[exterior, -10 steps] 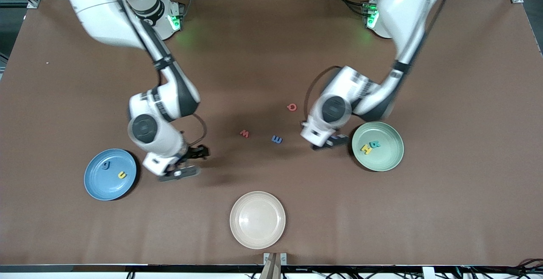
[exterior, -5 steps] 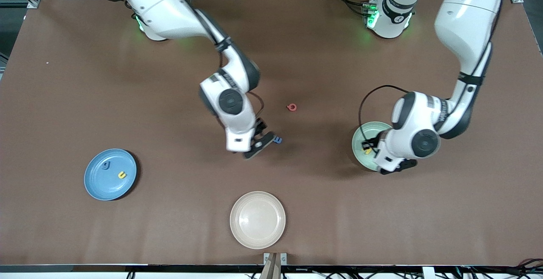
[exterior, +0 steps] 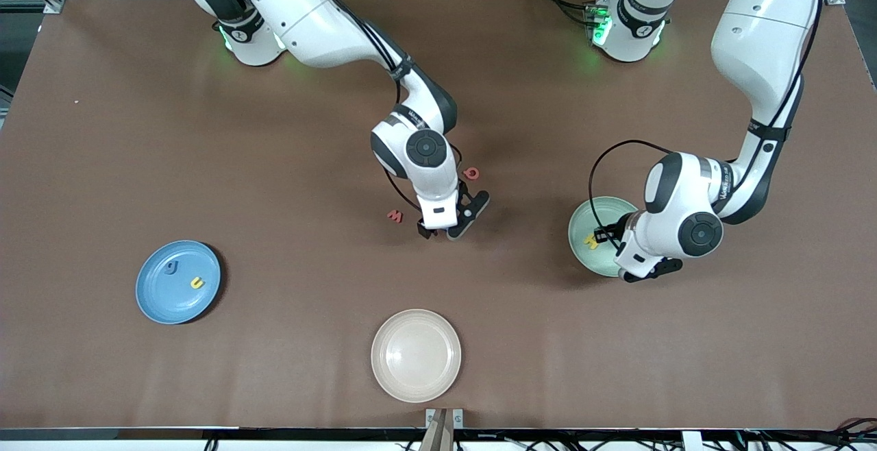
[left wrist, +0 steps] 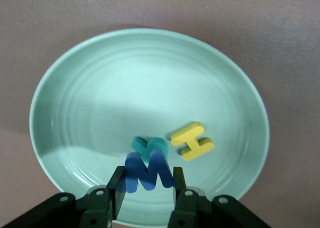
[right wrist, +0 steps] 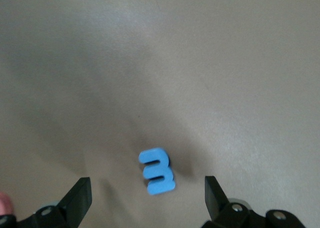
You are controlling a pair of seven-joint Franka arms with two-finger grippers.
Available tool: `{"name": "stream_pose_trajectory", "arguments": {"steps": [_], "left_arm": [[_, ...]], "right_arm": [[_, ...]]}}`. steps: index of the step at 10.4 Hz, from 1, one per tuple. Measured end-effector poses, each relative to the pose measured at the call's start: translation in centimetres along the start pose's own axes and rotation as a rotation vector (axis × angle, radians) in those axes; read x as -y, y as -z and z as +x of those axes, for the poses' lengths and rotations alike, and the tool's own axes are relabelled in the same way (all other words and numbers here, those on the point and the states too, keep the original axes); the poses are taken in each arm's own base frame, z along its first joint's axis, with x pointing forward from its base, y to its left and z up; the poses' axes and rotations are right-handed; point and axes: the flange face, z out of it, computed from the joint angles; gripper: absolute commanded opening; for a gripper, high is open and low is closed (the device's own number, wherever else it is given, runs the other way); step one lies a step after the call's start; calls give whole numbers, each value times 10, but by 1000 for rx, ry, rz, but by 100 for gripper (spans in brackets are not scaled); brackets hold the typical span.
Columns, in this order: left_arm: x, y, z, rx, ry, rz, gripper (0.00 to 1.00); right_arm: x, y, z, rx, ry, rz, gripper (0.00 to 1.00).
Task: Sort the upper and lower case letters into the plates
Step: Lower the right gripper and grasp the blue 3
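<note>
Since the earlier frames the right arm has swung from beside the blue plate (exterior: 178, 282) to the middle of the table, and the left arm has carried its letter from the table centre to the pale green plate (exterior: 584, 221). The left gripper (left wrist: 148, 194) now hangs over that plate's rim, its fingers pinched on a dark blue M (left wrist: 148, 171) standing on edge between them; below it in the plate lie a teal letter (left wrist: 146, 146) and a yellow H (left wrist: 193, 141). The right gripper (exterior: 452, 225) has its fingers spread wide and empty, low over a light blue letter (right wrist: 157, 171) on the bare table, which the arm hides in the front view. From that gripper a red w (exterior: 394, 216) lies at about nine o'clock and a red Q (exterior: 471, 173) at about one o'clock. The blue plate holds a dark blue letter (exterior: 169, 267) and a yellow u (exterior: 196, 282); the cream plate (exterior: 416, 356) holds nothing. Risks: released this close to the rim, the M could bounce out or land on the letters below; the small flat light blue letter could skid or tip when the wide fingers close off-centre
</note>
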Motion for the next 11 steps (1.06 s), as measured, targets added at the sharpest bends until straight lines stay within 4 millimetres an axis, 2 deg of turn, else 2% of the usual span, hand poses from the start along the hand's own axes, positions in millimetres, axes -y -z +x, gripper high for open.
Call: {"name": "stream_pose_trajectory", "arguments": {"steps": [1, 2, 3, 7, 11], "left_arm": [[7, -1, 4, -4, -5, 8, 14], [14, -2, 7, -8, -6, 14, 29], [20, -1, 9, -8, -9, 13, 99], [20, -3, 11, -15, -16, 6, 100], [0, -4, 4, -23, -6, -11, 100]], "right_arm": [[-4, -6, 1, 0, 20, -4, 100], [-5, -9, 2, 0, 34, -5, 100], [-5, -12, 2, 2, 48, -4, 100], [-3, -20, -1, 18, 95, -1, 100], [6, -14, 6, 11, 113, -1, 100]]}}
